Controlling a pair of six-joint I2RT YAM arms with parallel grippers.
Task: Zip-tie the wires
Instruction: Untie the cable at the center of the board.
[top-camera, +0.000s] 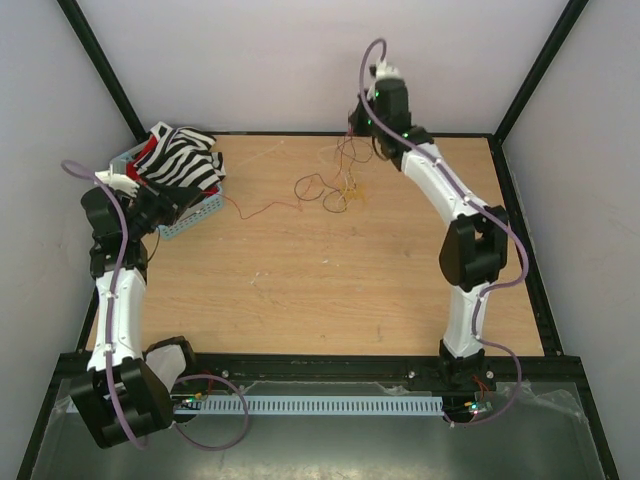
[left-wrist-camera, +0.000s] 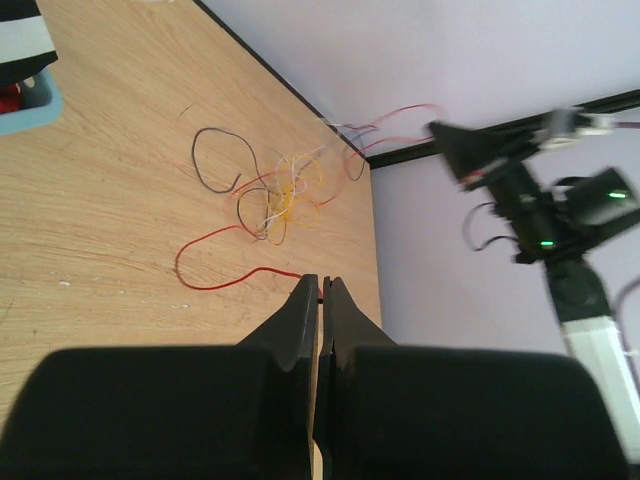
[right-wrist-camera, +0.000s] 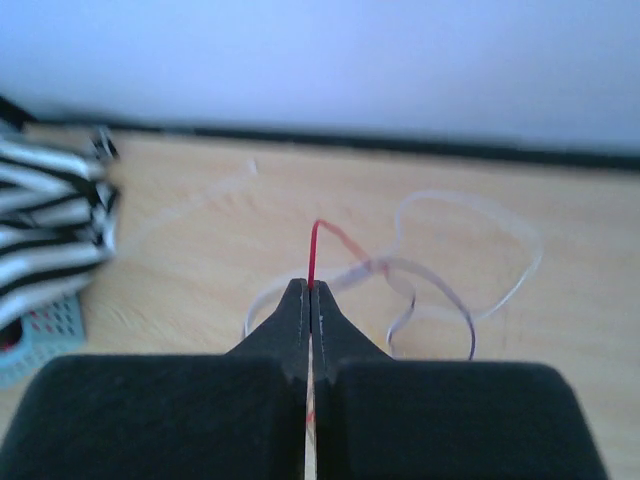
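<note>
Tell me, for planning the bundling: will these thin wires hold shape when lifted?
Probably floppy: the wires lie in loose curls. Likely very light and tangle-prone: the red strand pinched by the right gripper may drag others along.

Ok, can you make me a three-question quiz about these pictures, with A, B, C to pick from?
1. Where is the blue basket? A) left side of the table B) right side C) under it
2. What does the cloth in it look like? A) plain green B) black-and-white stripes C) yellow dots
3. What is the right hand doing? A) wide open B) lifting the basket C) shut on a red wire
Answers: A, it sits at the left edge; B, zebra stripes show; C, the strand pokes out between shut fingertips.
</note>
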